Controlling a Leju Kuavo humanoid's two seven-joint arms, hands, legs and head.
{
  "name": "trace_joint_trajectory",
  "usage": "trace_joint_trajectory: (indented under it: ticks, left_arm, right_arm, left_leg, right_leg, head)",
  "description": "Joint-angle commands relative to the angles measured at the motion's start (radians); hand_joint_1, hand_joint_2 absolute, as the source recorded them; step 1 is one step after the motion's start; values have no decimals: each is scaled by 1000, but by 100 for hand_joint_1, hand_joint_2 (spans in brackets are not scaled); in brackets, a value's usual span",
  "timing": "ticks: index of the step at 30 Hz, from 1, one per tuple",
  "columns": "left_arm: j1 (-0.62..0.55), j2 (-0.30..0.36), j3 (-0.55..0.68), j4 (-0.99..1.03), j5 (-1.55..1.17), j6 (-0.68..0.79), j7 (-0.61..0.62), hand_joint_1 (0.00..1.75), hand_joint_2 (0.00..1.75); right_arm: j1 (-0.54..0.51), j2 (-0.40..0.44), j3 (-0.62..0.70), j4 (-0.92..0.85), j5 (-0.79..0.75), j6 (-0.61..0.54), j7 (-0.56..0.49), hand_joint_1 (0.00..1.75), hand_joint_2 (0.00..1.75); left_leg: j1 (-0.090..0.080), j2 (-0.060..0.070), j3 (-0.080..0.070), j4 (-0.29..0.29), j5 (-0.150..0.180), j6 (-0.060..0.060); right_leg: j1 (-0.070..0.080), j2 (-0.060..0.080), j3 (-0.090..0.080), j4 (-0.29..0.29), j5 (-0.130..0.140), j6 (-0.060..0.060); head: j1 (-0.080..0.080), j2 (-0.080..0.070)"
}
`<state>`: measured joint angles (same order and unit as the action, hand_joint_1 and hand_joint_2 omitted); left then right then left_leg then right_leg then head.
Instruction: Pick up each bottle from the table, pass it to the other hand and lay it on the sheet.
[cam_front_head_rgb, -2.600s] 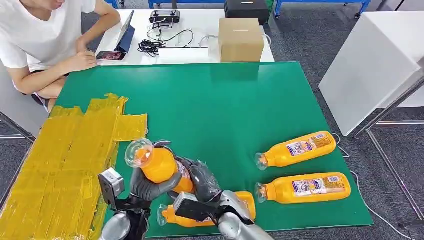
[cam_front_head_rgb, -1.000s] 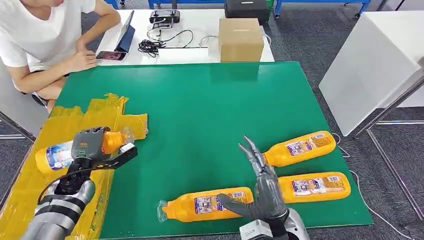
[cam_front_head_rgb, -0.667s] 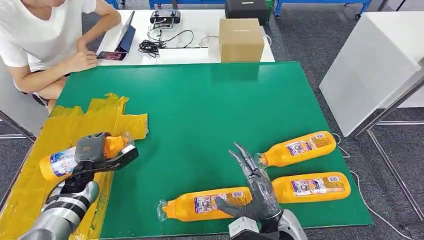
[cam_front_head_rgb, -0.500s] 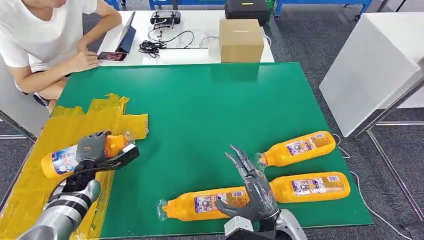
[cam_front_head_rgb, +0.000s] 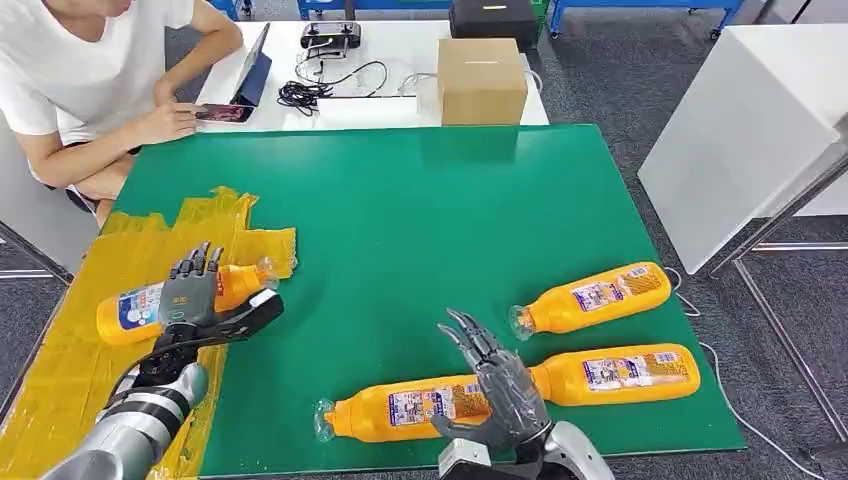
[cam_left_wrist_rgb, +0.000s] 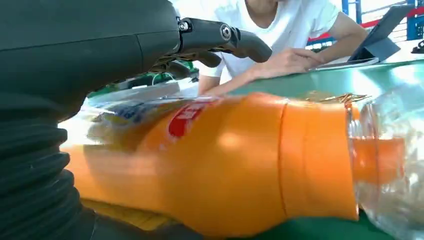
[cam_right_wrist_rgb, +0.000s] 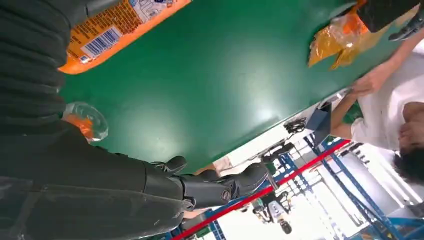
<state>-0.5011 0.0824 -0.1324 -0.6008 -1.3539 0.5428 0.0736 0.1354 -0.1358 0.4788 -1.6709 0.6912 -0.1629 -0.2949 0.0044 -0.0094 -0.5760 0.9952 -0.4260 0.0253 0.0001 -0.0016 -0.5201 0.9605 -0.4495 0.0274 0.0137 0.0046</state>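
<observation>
Bottle down on the sheet, next one under your right hand!

The orange plastic bottle (cam_front_head_rgb: 400, 408) lies lengthwise across the green table mat (cam_front_head_rgb: 420, 220), cap leftward, directly beneath your right hand (cam_front_head_rgb: 495, 385), fingers spread apart; your left hand (cam_front_head_rgb: 195, 295), fingers apart, rests over the bottle on the yellow sheet (cam_front_head_rgb: 150, 300).

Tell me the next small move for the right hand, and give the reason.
Probably lower the right hand and close it around the nearest bottle. Its fingers are spread just above that bottle, which lies on the green table, while the left hand has opened over a bottle lying on the yellow sheet.
</observation>
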Motion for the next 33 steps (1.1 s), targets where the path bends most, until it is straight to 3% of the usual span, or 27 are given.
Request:
trace_joint_trajectory:
  ticks: [1, 7, 8, 11, 12, 16, 24, 33]
  left_arm:
    - [-15, -40, 47, 72, 74, 72, -74, 0, 175]
    - [109, -141, 134, -193, 421, 155, -366, 0, 175]
    - [129, -152, 114, -238, 489, 152, -396, 0, 175]
    - [200, -173, 59, -397, 661, 115, -450, 0, 175]
    - [283, -219, 77, -593, 943, -138, -653, 0, 175]
    - [427, -182, -119, -962, 1082, -142, -543, 0, 175]
    - [446, -161, -222, -1027, 1133, -140, -607, 0, 175]
    - [448, -160, -229, -1035, 1150, -154, -618, 0, 175]
  right_arm:
    - [-50, -74, 70, 85, 35, 36, 69, 0, 175]
    - [-44, -180, 165, 138, 75, 43, 184, 0, 175]
    - [-45, -196, 188, 143, 85, 38, 206, 0, 0]
    - [-51, -218, 241, 161, 87, 30, 236, 0, 0]
    - [-59, -206, 259, 193, 149, 56, 346, 0, 0]
    - [-117, -172, 304, 308, 172, 54, 367, 0, 0]
    - [-173, -133, 306, 427, 191, 132, 360, 0, 0]
    - [-181, -125, 306, 446, 213, 140, 382, 0, 0]
  left_leg:
    - [0, 2, 3, -1, -1, -1]
    - [0, 0, 2, -1, -1, 0]
    - [0, -1, 1, -1, -1, 0]
    - [-1, 0, 2, -1, -2, 0]
    - [-2, 0, 1, 0, -2, 0]
    - [-1, 4, -2, 1, -3, 0]
    - [0, 5, 1, -1, -2, -1]
    - [1, 4, 9, -2, -3, -4]
  right_leg:
    - [0, 1, 3, -2, 0, 0]
    - [0, -1, 3, -3, -1, 1]
    - [0, -1, 3, -2, -1, 1]
    - [-1, -1, 4, -3, -2, 1]
    - [-1, 0, 2, -2, -1, 1]
    - [0, 3, -1, -1, -1, 1]
    - [1, 2, -1, -3, 0, 0]
    - [2, 2, -3, -3, 0, -1]
  head:
    - [0, 0]
    - [0, 0]
    - [0, 0]
    - [0, 0]
    - [0, 0]
    - [0, 0]
    - [0, 0]
    - [0, 0]
